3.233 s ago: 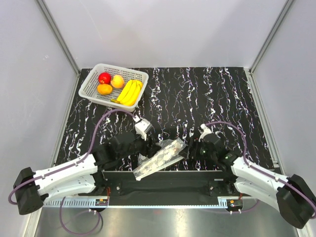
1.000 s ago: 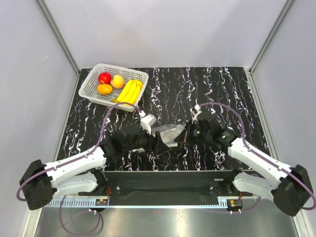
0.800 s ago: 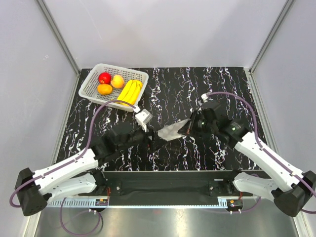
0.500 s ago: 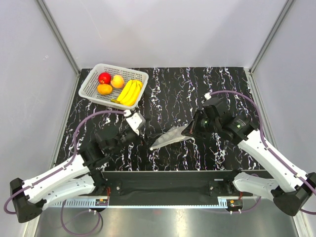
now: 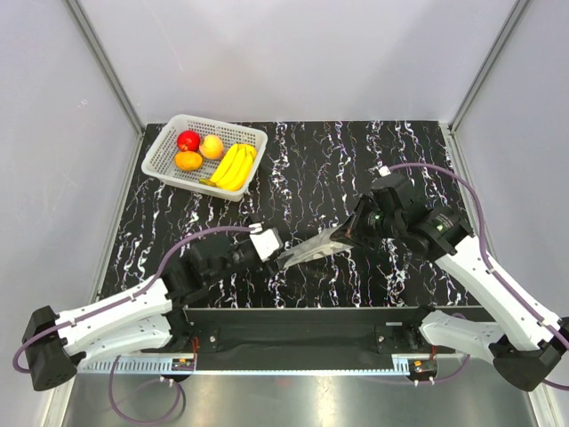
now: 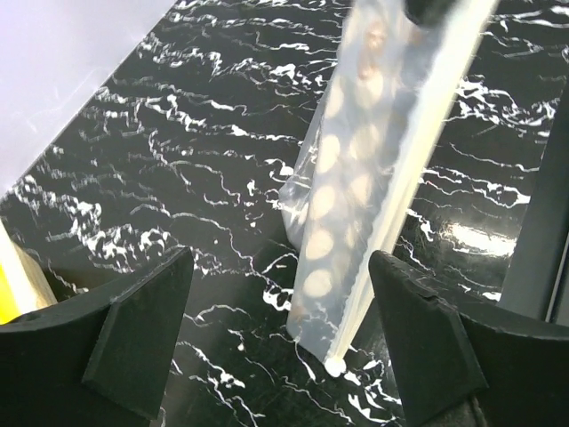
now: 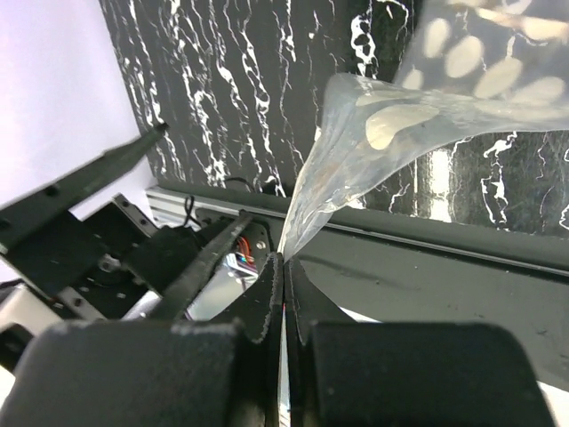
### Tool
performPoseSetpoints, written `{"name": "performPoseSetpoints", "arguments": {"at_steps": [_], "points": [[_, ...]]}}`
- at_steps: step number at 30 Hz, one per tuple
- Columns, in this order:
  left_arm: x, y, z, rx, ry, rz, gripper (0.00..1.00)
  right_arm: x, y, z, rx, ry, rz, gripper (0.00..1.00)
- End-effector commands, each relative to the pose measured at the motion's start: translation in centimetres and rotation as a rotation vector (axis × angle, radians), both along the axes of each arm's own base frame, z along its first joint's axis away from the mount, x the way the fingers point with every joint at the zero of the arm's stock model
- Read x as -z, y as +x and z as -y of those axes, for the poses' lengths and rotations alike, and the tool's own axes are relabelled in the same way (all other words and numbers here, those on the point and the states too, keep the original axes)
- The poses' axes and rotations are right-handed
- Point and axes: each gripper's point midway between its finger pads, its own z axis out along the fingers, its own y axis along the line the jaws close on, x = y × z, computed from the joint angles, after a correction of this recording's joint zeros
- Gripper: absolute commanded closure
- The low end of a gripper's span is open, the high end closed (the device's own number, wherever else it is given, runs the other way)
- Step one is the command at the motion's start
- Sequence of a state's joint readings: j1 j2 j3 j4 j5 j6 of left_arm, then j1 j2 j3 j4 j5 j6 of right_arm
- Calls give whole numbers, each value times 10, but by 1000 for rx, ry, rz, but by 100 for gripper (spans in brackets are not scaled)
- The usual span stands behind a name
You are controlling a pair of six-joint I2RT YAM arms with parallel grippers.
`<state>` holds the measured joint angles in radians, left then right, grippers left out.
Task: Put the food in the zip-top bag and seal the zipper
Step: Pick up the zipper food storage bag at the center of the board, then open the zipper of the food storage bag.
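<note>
My right gripper (image 5: pixel 351 233) pinches the zip-top bag (image 5: pixel 313 248) by one end above the table's middle, its long axis slanting down toward my left gripper (image 5: pixel 270 253), jaws wide and empty, just beside the free end.

I see the clear, dotted zip-top bag (image 5: pixel 316 247) lifted above the worktop (image 5: pixel 400 160); bananas (image 5: pixel 233 166) and three round fruits (image 5: pixel 212 146) lie in the basket (image 5: pixel 160 147).

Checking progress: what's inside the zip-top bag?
The zip-top bag looks empty: only its white dots show through the clear film. The corner pinched in the right gripper is covered.
</note>
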<state>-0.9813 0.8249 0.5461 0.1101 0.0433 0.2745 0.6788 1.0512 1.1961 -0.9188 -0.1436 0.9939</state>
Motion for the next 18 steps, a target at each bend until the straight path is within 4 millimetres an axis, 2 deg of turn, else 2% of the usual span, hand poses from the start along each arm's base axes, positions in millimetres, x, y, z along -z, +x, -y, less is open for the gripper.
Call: {"name": "performPoseSetpoints", "arguments": {"at_steps": [1,8,18], "points": [[-25,-5,11,59,-55,125,14,-27,6,6,66,35,52,100],[-14,-13,20,114,-11,132,16,-27,8,4,69,38,44,100],[-7,-3,30,88,32,126,22,-28,6,2,62,54,45,100]]}}
